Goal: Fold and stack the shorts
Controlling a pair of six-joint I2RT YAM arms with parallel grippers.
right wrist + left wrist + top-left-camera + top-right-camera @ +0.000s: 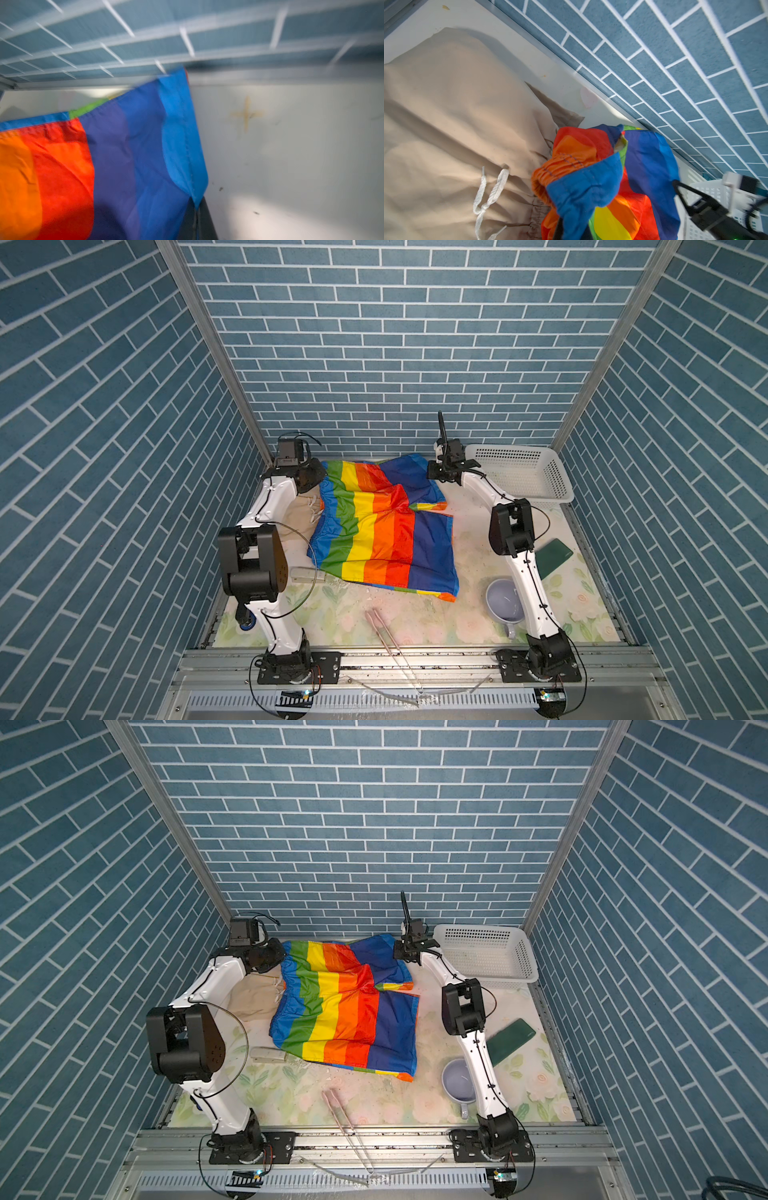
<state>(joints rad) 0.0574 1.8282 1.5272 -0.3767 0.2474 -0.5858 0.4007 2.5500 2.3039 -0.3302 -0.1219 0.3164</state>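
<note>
Both top views were bright, evenly lit from overhead, sharp; brick wall (pixel 374 344) lines splayed toward frame edges. Left wrist view was crisp, soft shadows only. Right wrist view was motion-blurred: rainbow shorts (pixel 124 155) smeared, pale glare patch on the surface (pixel 270 207).

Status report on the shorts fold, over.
Jaws shut, left gripper and right gripper, both pinching rainbow shorts at far edge. Not yet folded. Underneath, beige shorts partly covered; basket close beside right gripper.
</note>
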